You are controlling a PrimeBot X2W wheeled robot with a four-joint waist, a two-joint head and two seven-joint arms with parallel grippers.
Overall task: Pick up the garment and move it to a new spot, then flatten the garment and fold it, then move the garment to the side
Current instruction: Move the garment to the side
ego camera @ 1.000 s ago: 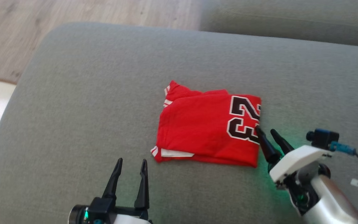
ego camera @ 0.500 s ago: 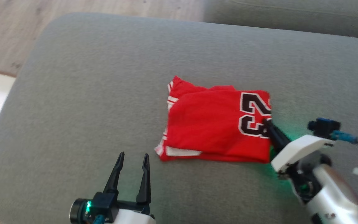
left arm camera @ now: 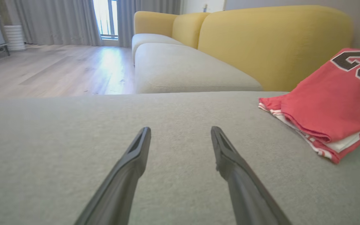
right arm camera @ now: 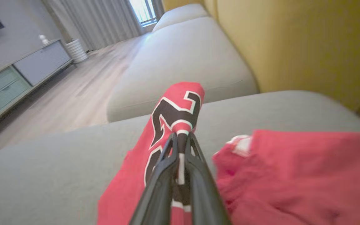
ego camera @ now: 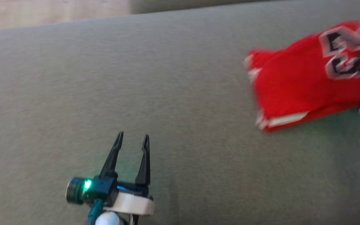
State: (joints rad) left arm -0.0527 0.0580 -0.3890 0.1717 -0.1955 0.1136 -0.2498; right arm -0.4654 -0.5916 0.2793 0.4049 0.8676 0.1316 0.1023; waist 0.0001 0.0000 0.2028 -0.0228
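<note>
Garment (ego camera: 302,84): a red jersey, already folded, black number on top. It sits at the far right of the grey seat cushion (ego camera: 105,93), with its numbered edge lifted and its lower end seemingly dragging on the fabric.
Right gripper (right arm camera: 181,136): fingers pressed together, pinching the numbered edge.
Left gripper (ego camera: 132,140): fingers spread and holding nothing, low over bare cushion and well apart from the jersey.
Just changed: a second ago the right fingers stood apart at that edge while the jersey lay flat. Now they have closed on it and the edge has come up (the head camera has swung too, so part of the jersey's shift across the head view is not real movement).
Meaning for the task: the folding looks done, so I'd say this is the last leg, carrying it to the side.
Hard to make out: the head view is smeared and cuts off most of the right arm. A second red heap (right arm camera: 292,168) lies beside the fingers, but I cannot tell whether it is a loose flap of the jersey or another cloth.
</note>
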